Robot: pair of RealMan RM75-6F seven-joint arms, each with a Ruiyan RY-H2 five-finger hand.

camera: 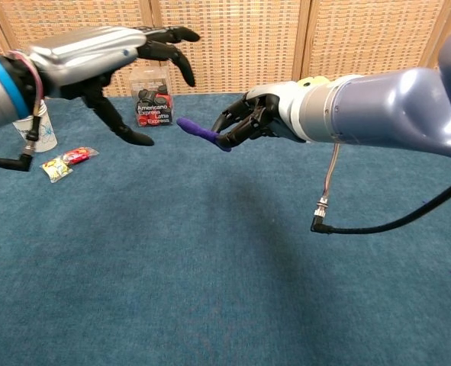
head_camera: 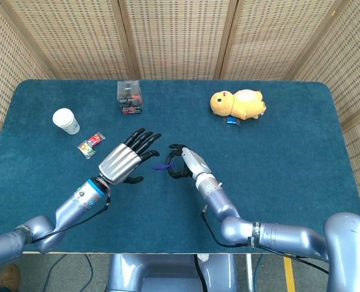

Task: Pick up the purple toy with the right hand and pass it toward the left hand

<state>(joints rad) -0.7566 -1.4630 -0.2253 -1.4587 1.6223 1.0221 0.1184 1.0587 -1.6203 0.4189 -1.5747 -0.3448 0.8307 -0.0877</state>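
My right hand (head_camera: 183, 162) (camera: 252, 120) hangs above the middle of the blue table and pinches the purple toy (head_camera: 162, 166) (camera: 201, 133), a short stick whose free end points left. My left hand (head_camera: 126, 159) (camera: 107, 55) is raised just left of it, fingers spread and palm empty. In the head view its fingertips (head_camera: 152, 143) lie a short way from the toy's tip. A small gap shows between the left hand and the toy in the chest view.
A white paper cup (head_camera: 66, 120) (camera: 42, 130) and a candy packet (head_camera: 90, 144) (camera: 66, 162) lie at the left. A clear box of capsules (head_camera: 130, 97) (camera: 153, 105) stands at the back. A yellow plush duck (head_camera: 238, 103) sits back right. A cable (camera: 378, 219) hangs from my right arm.
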